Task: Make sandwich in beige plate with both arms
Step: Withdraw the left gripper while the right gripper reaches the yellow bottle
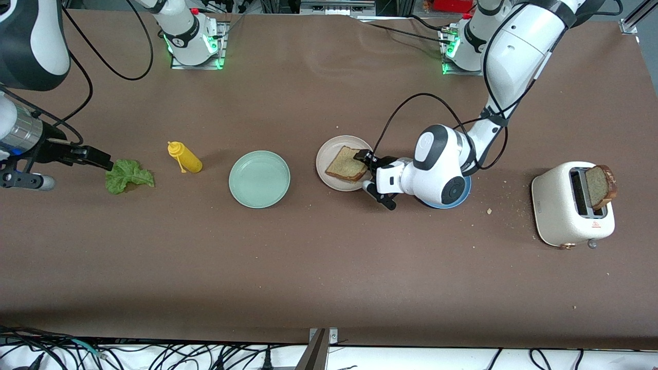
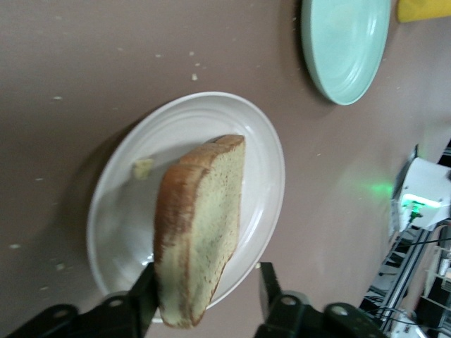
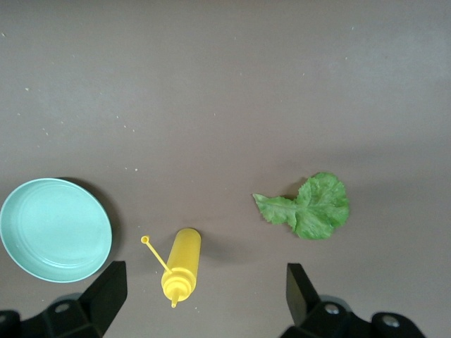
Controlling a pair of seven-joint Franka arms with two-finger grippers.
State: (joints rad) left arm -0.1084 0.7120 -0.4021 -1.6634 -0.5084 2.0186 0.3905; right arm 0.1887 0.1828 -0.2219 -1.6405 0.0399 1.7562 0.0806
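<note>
Tan bread [image 2: 197,225] lies on the beige plate [image 2: 127,204] between the left gripper's [image 2: 204,296] parted jaws, released. Next: the right gripper [image 3: 204,296], wide apart above the table, takes the lettuce [image 3: 310,206] ahead of it.

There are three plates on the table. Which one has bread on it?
The beige plate, beside the left gripper, carries a bread slice. The mint-green plate holds nothing, and the blue plate is mostly hidden under the left arm.

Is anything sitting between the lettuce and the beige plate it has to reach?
Yes. The yellow mustard bottle and the mint-green plate lie on the table between the lettuce leaf and the beige plate. Carried high enough, the leaf would probably pass over both. The open right claw hangs over that end.
</note>
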